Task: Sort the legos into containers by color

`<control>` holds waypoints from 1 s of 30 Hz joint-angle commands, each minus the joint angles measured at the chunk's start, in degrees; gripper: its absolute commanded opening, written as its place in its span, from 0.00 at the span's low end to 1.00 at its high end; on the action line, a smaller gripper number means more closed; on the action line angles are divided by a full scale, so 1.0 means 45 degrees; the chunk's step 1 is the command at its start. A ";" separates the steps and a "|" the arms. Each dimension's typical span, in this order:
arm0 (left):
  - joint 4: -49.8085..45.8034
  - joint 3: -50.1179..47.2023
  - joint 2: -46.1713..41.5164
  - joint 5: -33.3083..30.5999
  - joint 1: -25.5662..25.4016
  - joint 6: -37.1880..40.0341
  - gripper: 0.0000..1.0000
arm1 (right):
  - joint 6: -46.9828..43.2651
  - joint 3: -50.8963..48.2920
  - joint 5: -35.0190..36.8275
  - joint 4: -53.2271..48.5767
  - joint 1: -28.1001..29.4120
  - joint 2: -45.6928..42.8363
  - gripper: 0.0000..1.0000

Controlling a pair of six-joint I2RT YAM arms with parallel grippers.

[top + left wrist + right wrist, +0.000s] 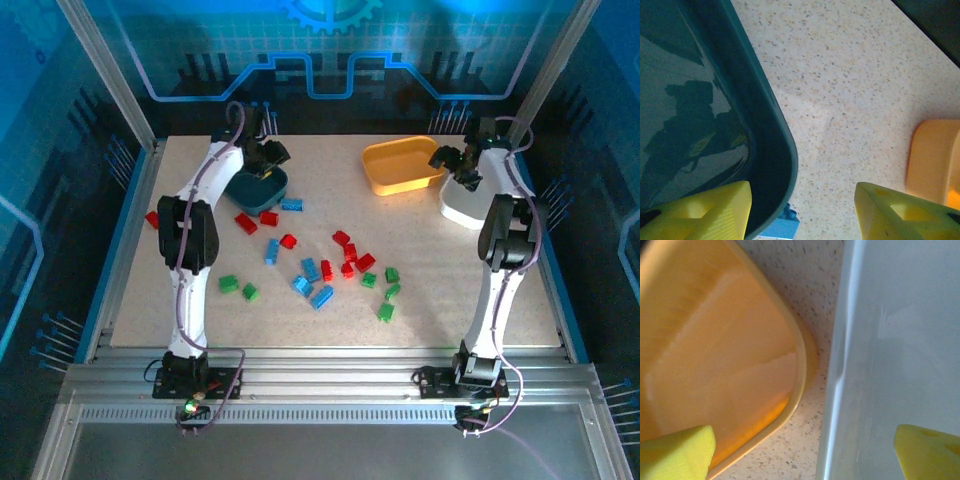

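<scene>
Over the far tabletop (450, 290): nothing held

I see the left pincer (800, 210) spread over the dark teal tub (280, 183) rim, and the right pincer (802, 450) spread between the yellow-orange tub (385, 183) and the white tub (462, 210). Legos (310, 268) lie scattered mid-tabletop. I advise descending squarely over one isolated brick.

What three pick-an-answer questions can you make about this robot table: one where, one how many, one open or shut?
1. Which tub is furthest left? A) dark teal tub B) yellow-orange tub C) white tub
2. How many tubs are on the table? A) two B) three C) five
3. The right gripper is: A) open B) shut tight C) shut on a tub
Answers: 1 A, it lies left of both others. 2 B, teal, yellow-orange, white. 3 A, its fingers stand wide apart, nothing between.
</scene>
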 commanded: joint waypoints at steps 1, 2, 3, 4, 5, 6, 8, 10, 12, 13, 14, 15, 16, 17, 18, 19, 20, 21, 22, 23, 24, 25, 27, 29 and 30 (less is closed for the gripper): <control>-0.0959 0.0609 0.0408 -0.0649 -0.0019 0.0360 0.59 | 0.0118 0.0445 0.0419 -0.0708 0.0419 0.0522 0.94; -0.0943 0.0591 0.0475 -0.0725 -0.0022 0.0415 0.59 | 0.0161 0.0594 0.0428 -0.0740 0.0498 0.0648 0.93; -0.0907 0.0600 0.0568 -0.0745 -0.0022 0.0442 0.59 | 0.0199 0.0726 0.0437 -0.0778 0.0580 0.0780 0.94; -0.0873 0.0626 0.0650 -0.0727 -0.0022 0.0459 0.60 | 0.0254 0.0806 0.0488 -0.0781 0.0640 0.0872 0.93; -0.0834 0.0697 0.0781 -0.0682 -0.0022 0.0462 0.60 | 0.0327 0.0821 0.0557 -0.0748 0.0712 0.0938 0.93; -0.0828 0.0814 0.0937 -0.0623 -0.0022 0.0465 0.60 | 0.0376 0.0793 0.0602 -0.0671 0.0759 0.0973 0.93; -0.0597 0.0961 0.1165 -0.0280 -0.0022 0.0546 0.60 | 0.0436 0.0754 0.0572 -0.0587 0.0840 0.1057 0.92; -0.0239 0.1050 0.1368 0.0363 -0.0040 0.0840 0.61 | 0.0437 0.0650 0.0630 -0.0543 0.0929 0.1082 0.91; -0.0649 0.1628 0.1759 0.0420 -0.0061 0.1190 0.61 | 0.0521 0.0378 0.0751 -0.0339 0.1013 0.1043 0.89; -0.0849 0.1850 0.1928 0.0373 -0.0061 0.1346 0.60 | 0.0577 0.0283 0.0772 -0.0276 0.1037 0.1043 0.87; -0.0975 0.1991 0.2085 0.0292 -0.0061 0.1494 0.59 | 0.0632 0.0161 0.0773 -0.0204 0.1072 0.1032 0.85; -0.0965 0.2016 0.2174 0.0284 -0.0061 0.1671 0.59 | 0.0685 0.0021 0.0794 -0.0078 0.1111 0.1008 0.83; -0.0961 0.2016 0.2222 0.0283 -0.0061 0.1794 0.59 | 0.0706 -0.0043 0.0799 -0.0040 0.1150 0.0990 0.81; -0.0941 0.2016 0.2279 0.0279 -0.0061 0.1930 0.58 | 0.0711 -0.0105 0.0854 -0.0020 0.1201 0.0991 0.79; -0.0912 0.2016 0.2330 0.0322 -0.0062 0.2054 0.58 | 0.0711 -0.0154 0.0928 0.0015 0.1250 0.0947 0.77; -0.0866 0.2016 0.2376 0.0392 -0.0061 0.2145 0.57 | 0.0711 -0.0229 0.0986 0.0053 0.1289 0.0908 0.76; -0.0815 0.2026 0.2428 0.0547 -0.0061 0.2233 0.57 | 0.0749 -0.0344 0.0984 0.0140 0.1311 0.0836 0.73; -0.0735 0.2030 0.2478 0.0817 -0.0061 0.2347 0.57 | 0.0786 -0.0438 0.0948 0.0206 0.1312 0.0797 0.70; -0.0605 0.2035 0.2536 0.1230 -0.0061 0.2483 0.57 | 0.0797 -0.0557 0.0876 0.0353 0.1331 0.0717 0.65; -0.0501 0.2035 0.2585 0.1504 -0.0080 0.2576 0.57 | 0.0791 -0.0654 0.0842 0.0432 0.1370 0.0665 0.61; -0.0427 0.2059 0.2605 0.1684 -0.0117 0.2696 0.57 | 0.0770 -0.0686 0.0811 0.0468 0.1406 0.0618 0.59; -0.0377 0.2125 0.2633 0.1805 -0.0172 0.2903 0.57 | 0.0740 -0.0708 0.0789 0.0484 0.1442 0.0595 0.58; -0.0431 0.2338 0.2698 0.1811 -0.0318 0.3276 0.57 | 0.0694 -0.0760 0.0801 0.0564 0.1582 0.0556 0.55; -0.0542 0.2605 0.2789 0.1812 -0.0440 0.3640 0.56 | 0.0600 -0.0742 0.0842 0.0625 0.1739 0.0580 0.52; -0.0586 0.2726 0.2856 0.1821 -0.0514 0.3839 0.57 | 0.0546 -0.0666 0.0839 0.0611 0.1842 0.0616 0.51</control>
